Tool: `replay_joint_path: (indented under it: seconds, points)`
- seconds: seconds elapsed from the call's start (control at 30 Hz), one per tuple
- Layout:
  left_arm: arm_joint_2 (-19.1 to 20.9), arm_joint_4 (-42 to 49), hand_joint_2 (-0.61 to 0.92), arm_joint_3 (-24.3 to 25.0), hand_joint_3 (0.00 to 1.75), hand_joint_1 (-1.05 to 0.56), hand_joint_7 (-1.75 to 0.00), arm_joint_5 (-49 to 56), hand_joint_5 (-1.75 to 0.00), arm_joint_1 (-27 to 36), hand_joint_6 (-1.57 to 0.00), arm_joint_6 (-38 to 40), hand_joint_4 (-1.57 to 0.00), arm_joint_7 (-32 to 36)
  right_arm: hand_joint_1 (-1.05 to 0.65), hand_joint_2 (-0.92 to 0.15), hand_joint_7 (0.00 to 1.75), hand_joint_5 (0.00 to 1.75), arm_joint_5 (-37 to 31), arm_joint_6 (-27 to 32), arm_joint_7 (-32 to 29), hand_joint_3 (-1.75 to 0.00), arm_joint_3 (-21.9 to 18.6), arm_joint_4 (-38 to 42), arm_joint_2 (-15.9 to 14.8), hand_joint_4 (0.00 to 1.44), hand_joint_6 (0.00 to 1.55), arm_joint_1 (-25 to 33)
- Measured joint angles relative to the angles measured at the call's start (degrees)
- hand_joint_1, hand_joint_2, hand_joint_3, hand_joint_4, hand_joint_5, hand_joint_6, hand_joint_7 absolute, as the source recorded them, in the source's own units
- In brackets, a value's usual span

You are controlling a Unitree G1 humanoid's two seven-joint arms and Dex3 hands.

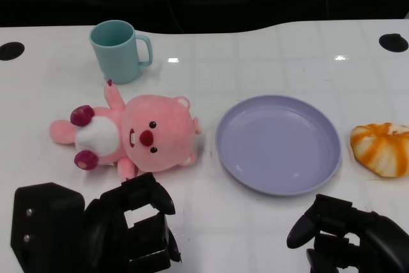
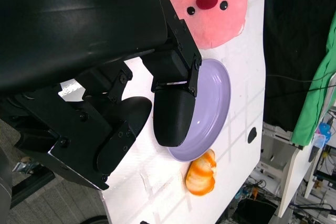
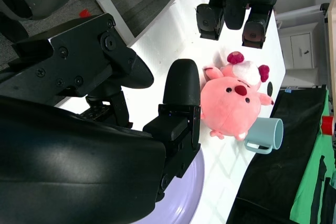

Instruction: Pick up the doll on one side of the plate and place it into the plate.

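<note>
Both hands empty, left hand [image 1: 137, 225], right hand [image 1: 339, 231], one doll [image 1: 137, 135], one plate [image 1: 278, 144], one cup [image 1: 118, 50]

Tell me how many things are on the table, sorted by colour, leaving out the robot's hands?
Pink: 1, the doll
Teal: 1, the mug
Purple: 1, the plate
Orange and white: 1, the striped round thing at the table's right edge
Total: 4
</note>
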Motion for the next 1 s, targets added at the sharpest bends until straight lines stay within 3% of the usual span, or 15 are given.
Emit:
replay_joint_path:
  seconds: [1.0]
  points:
    - [-0.27,0.10,0.39,0.02,1.54,-0.04,-1.64,0.80,-1.75,-0.18,-0.81,-0.01,-0.91,0.01,-0.04,-0.64,1.40,1.75,-0.03,-0.06,-0.01,-1.11,0.11,0.14,0.00,0.66,0.52,0.00]
